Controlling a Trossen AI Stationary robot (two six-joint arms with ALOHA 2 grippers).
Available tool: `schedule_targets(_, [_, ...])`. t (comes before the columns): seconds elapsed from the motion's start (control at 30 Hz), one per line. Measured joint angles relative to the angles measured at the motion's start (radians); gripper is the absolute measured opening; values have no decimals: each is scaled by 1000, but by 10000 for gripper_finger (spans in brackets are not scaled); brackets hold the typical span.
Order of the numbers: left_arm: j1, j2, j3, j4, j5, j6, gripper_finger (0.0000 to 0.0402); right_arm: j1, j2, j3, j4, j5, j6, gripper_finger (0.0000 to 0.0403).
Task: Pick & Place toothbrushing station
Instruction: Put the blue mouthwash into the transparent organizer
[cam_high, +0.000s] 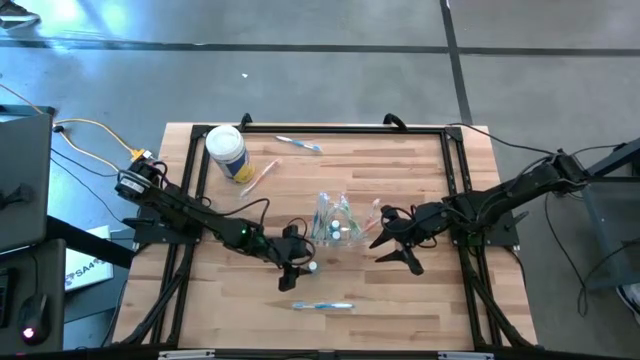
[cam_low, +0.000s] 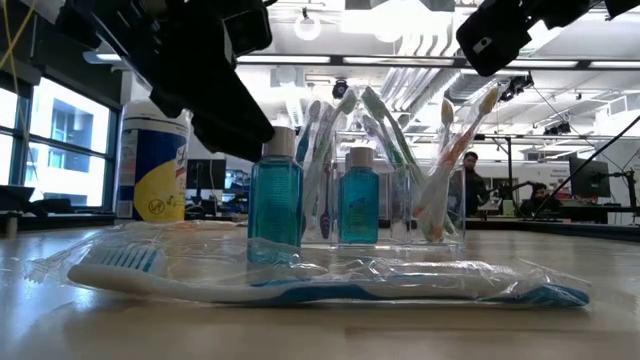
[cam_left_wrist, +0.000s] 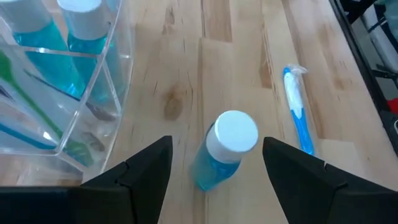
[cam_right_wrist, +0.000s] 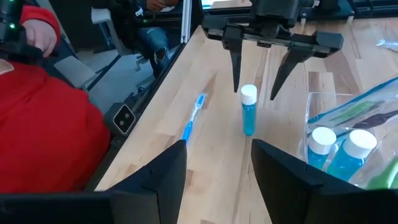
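The left hand (cam_left_wrist: 214, 165) is open, its fingers flanking an upright blue bottle (cam_left_wrist: 225, 149) without touching it, at lower centre of the left wrist view. The clear organiser (cam_high: 336, 220), holding toothbrushes and two more bottles, stands near, at centre of the high view. The right hand (cam_high: 392, 240) waits open just right of the organiser. A wrapped toothbrush (cam_high: 322, 305) lies on the table (cam_high: 400, 310) below. Risk: an off-centre closure could tip the narrow bottle, sending it rolling.
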Motion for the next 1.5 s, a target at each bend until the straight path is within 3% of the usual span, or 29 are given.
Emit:
schedule_targets(0.53, [0,53,14,49,12,-2,240,0,0,0,8,-3,0,174])
schedule_targets(1.0, [0,53,18,33,31,-16,89,0,0,0,11,-3,3,174])
schedule_targets(1.5, [0,53,36,-4,21,-15,87,0,0,0,3,-8,-24,174])
